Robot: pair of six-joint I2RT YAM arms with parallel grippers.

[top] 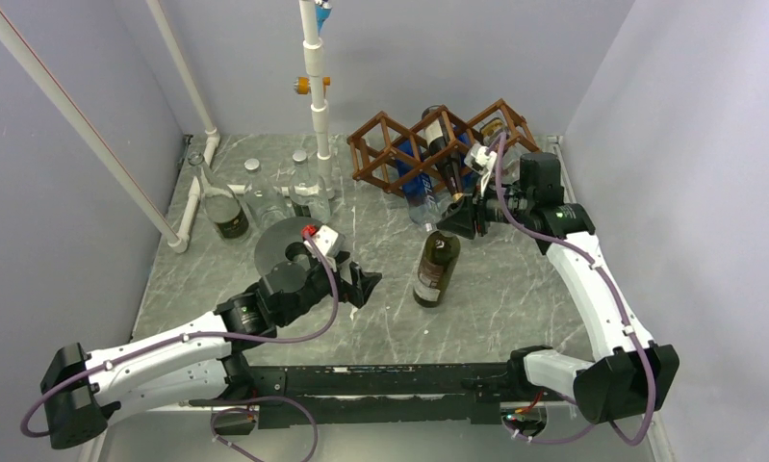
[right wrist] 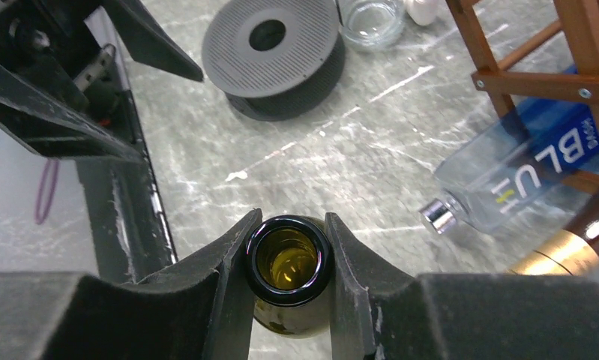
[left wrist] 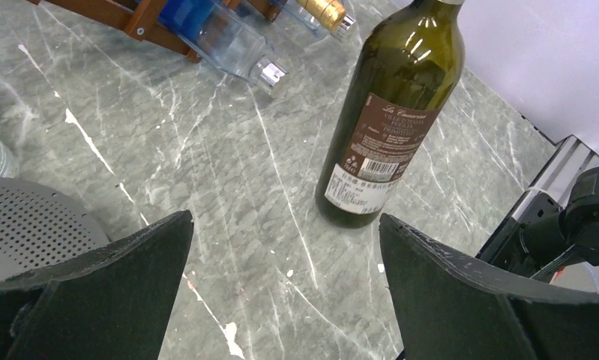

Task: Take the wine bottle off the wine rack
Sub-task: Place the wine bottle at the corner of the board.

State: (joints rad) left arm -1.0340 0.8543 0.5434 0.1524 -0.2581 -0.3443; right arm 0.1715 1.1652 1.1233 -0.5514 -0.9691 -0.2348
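Green wine bottle (top: 437, 269) | upright | neck clamped in right tool (right wrist: 289, 253)

The top external camera hangs high above and behind the arm bases, facing the far wall at 12 o'clock. It is far enough back to take in the whole worktop (top: 390, 327), with the wine rack (top: 438, 144) at 1 o'clock. The left wrist camera sits low behind the left pincer (left wrist: 285, 219), looking obliquely across the worktop at close range, with the wine bottle (left wrist: 386, 135) at 1 o'clock. The right wrist camera looks straight down past the right pincer (right wrist: 291, 217), very near, onto the bottle's mouth at 6 o'clock. All three views share that bottle. The top and right wrist views also share the grey perforated disc (right wrist: 274, 52).
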